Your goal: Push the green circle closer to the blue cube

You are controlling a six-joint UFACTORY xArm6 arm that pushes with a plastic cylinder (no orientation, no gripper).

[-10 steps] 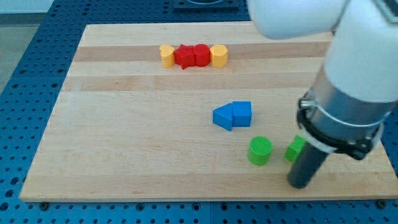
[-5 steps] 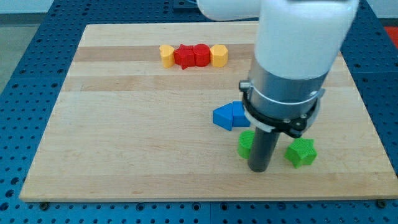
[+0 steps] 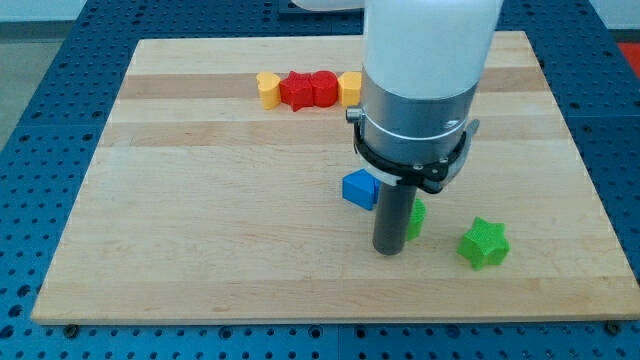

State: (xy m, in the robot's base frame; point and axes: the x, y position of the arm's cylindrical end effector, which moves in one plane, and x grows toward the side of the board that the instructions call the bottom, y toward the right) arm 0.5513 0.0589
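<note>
My tip (image 3: 389, 250) rests on a wooden board (image 3: 200, 220); the rod has no fingers. The green circle (image 3: 415, 217), mostly hidden, touches its right side. The blue cube (image 3: 359, 189), perhaps partly covered, sits just upper-left. A green star (image 3: 484, 243) lies right.

My tip (image 3: 388, 250) rests on the wooden surface (image 3: 200, 220), just below a blue block (image 3: 359, 189) whose shape the arm partly hides. A sliver of the green circle (image 3: 415, 218) shows right against the rod's right side. A green star (image 3: 484, 243) lies farther to the view's right. Near the view's top sits a row: a yellow block (image 3: 267, 88), two red blocks (image 3: 308, 90), and another yellow block (image 3: 351, 86) partly behind the arm.
</note>
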